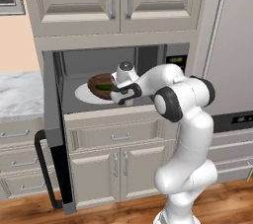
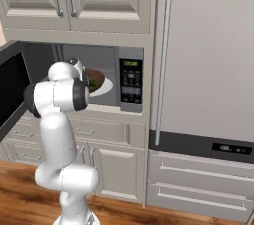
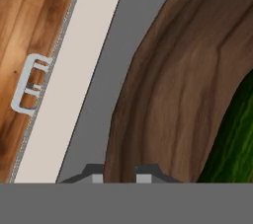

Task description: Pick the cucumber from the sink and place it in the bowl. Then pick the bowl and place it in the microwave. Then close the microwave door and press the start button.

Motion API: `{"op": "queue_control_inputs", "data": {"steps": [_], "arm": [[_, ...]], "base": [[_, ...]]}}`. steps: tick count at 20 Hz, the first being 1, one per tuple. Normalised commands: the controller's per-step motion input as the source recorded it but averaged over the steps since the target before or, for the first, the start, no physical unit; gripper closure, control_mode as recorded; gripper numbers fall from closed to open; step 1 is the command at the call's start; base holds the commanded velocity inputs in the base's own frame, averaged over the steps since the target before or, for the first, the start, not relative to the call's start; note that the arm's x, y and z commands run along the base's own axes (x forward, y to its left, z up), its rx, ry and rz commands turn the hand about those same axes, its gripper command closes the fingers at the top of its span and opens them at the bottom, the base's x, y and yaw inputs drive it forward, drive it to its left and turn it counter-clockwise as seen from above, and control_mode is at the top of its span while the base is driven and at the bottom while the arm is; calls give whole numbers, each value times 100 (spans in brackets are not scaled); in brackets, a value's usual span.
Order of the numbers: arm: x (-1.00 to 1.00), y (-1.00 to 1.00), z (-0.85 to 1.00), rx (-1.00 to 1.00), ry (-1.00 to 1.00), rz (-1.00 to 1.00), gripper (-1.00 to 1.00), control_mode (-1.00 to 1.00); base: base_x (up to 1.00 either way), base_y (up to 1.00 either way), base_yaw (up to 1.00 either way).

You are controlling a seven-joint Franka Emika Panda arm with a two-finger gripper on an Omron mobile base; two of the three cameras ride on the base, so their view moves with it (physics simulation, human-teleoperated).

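Hand view: fingers point(image 3: 121, 172) pinching bowl point(image 3: 168, 99) rim

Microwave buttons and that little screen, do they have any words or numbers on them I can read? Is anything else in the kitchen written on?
Microwave screen: small greenish digits, too blurred to read.
Microwave buttons below the screen: pale marks, too small to read.
Fridge dark strip: tiny light marks, too small to read.
Bowl, cucumber, cabinets: no writing on them.
So there is no text here that can be read out.
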Motion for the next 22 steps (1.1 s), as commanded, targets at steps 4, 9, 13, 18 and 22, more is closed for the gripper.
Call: {"op": "queue_control_inputs", "data": {"steps": [4,9,13,18,22], "arm": [[19,2,-23,0,2,0,100,-100],[-2,9,-4,0,0,0,-100,-100],[-58,0,17,1,0,0,-100,-100],[-100,0,33,11,0,-2,-100,-100],[-100,0,31,16,0,0,-100,-100]], "base": [[0,0,0],[0,0,0],[0,0,0],[0,0,0],[0,0,0]]}}
